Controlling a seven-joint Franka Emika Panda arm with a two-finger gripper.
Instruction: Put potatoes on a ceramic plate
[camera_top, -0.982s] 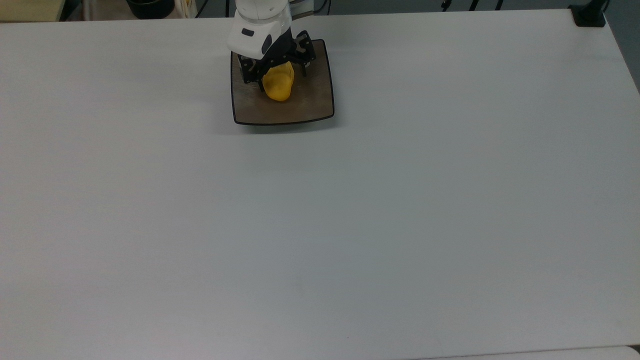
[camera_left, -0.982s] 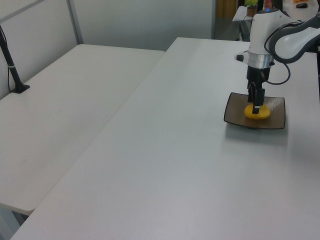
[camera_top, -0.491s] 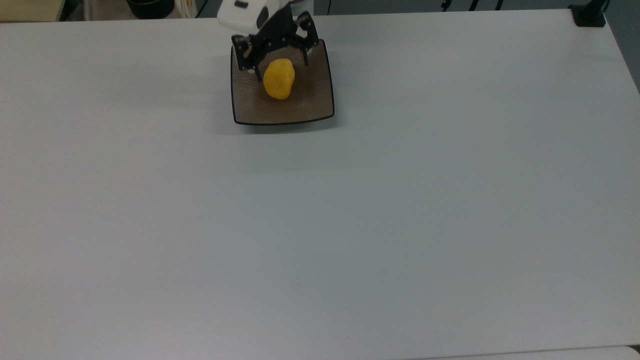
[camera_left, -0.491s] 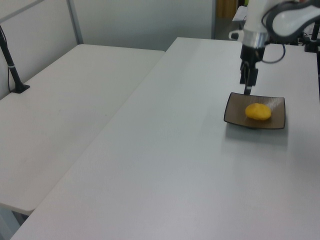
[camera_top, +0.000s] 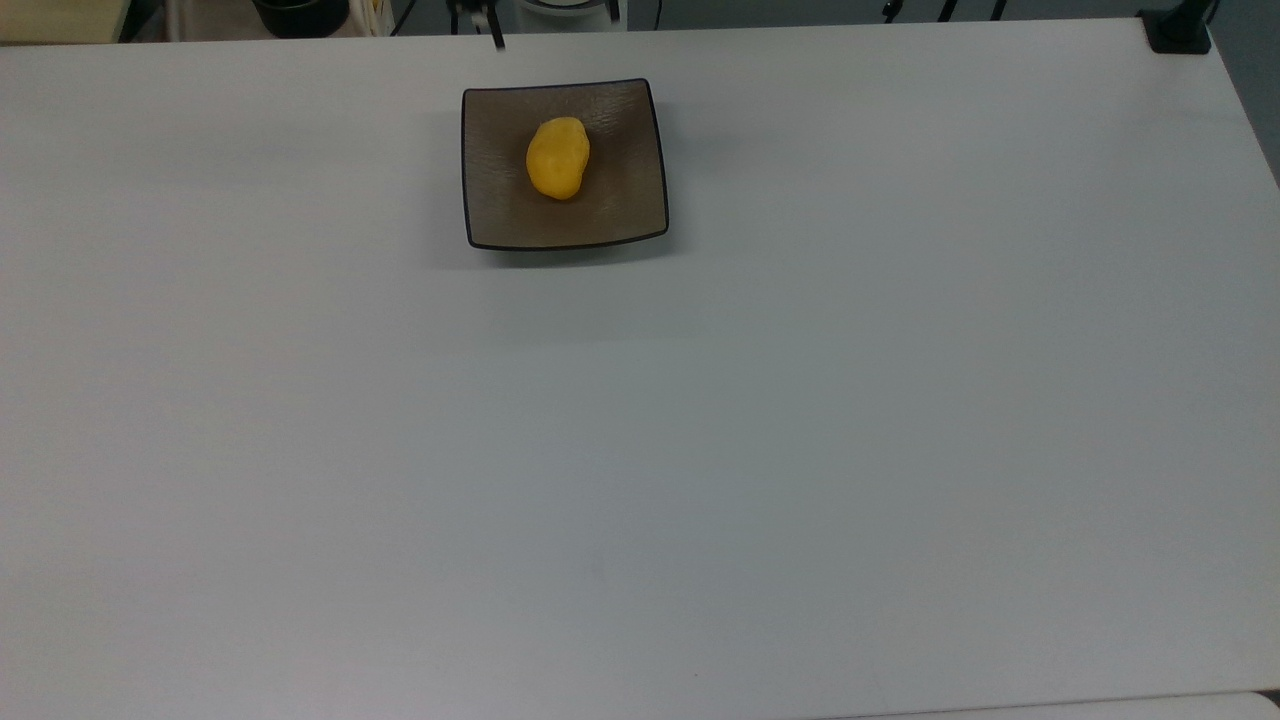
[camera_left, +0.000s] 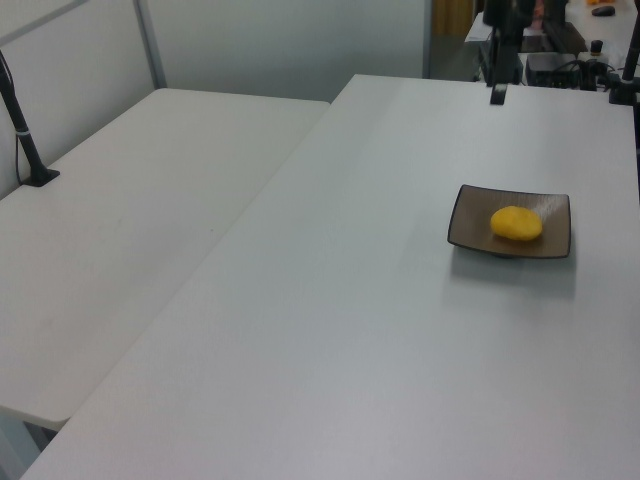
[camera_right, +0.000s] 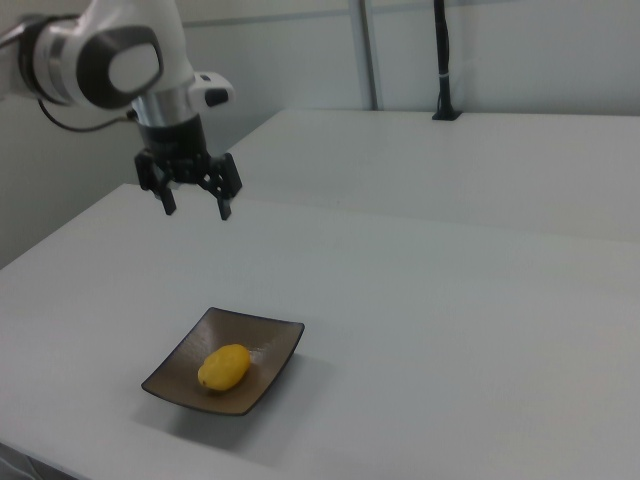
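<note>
On the ceramic plate (camera_top: 620, 200) we see the potato (camera_top: 557, 158) lying lengthwise toward the top view's top; our gripper (camera_right: 196, 208) hangs spread above.

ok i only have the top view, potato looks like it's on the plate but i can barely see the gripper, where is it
Observer: In the right view the gripper hangs high above the table, well clear of the plate.
Operator: open or shut
Observer: Open, with both fingers spread and nothing between them.
Operator: and the potato, flat on the plate or up on the rim
Observer: In the left view the potato lies inside the plate, below the raised rim and not touching it.
</note>
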